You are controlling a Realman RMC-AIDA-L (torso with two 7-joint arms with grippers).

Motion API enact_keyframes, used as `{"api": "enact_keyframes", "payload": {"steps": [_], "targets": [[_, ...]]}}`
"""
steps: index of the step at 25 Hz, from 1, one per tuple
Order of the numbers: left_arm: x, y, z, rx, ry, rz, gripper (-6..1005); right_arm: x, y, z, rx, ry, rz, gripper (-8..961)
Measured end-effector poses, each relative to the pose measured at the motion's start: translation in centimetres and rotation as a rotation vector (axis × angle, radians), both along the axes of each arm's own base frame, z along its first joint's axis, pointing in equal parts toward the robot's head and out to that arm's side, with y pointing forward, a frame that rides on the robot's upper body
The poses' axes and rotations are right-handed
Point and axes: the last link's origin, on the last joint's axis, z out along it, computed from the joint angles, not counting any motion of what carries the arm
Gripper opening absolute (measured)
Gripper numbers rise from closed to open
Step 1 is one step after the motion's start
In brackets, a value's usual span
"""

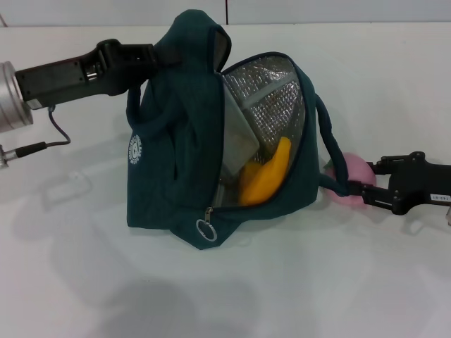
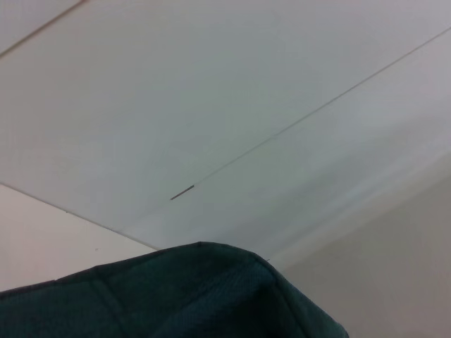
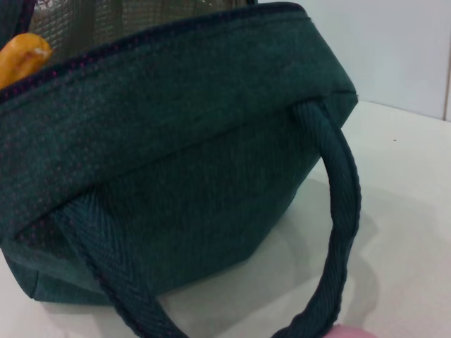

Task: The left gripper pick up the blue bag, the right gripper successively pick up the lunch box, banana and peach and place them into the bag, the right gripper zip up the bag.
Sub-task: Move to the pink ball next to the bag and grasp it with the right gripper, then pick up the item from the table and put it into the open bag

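The blue bag [image 1: 176, 176] stands mid-table with its top pulled up by my left gripper [image 1: 156, 58], which is shut on the fabric there. The mouth gapes open and shows silver foil lining. Inside it lie the clear lunch box [image 1: 239, 141] and the banana [image 1: 268, 176]. The pink peach [image 1: 350, 177] rests on the table just right of the bag, partly behind a loop handle [image 1: 331, 141]. My right gripper [image 1: 368, 180] is open at the peach's right side, one finger on either side of it. The right wrist view shows the bag [image 3: 176, 141], the banana [image 3: 21, 56] and a sliver of the peach [image 3: 349, 331].
The ring zipper pull [image 1: 204, 229] hangs at the bag's lower front corner. The white table [image 1: 317, 282] spreads all around. A cable [image 1: 53, 137] trails from the left arm. In the left wrist view only bag fabric [image 2: 176, 296], the table surface and the pale wall show.
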Motion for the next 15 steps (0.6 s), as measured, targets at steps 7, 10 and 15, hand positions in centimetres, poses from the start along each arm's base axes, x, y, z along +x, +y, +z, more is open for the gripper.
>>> {"api": "enact_keyframes", "payload": {"steps": [7,10,15], "targets": [[-0.1,0.0,0.0,0.001,0.000,0.004,42,0.2,0.1,0.4,0.012,0.004,-0.005,397],[-0.2,-0.1,0.0,0.001,0.000,0.007,42,0.7,0.1,1.5,0.045,0.027,-0.029,371],[-0.2,-0.1,0.0,0.001,0.001,0.009,42,1.8,-0.1,4.9,0.151,0.132,-0.088,331]]}}
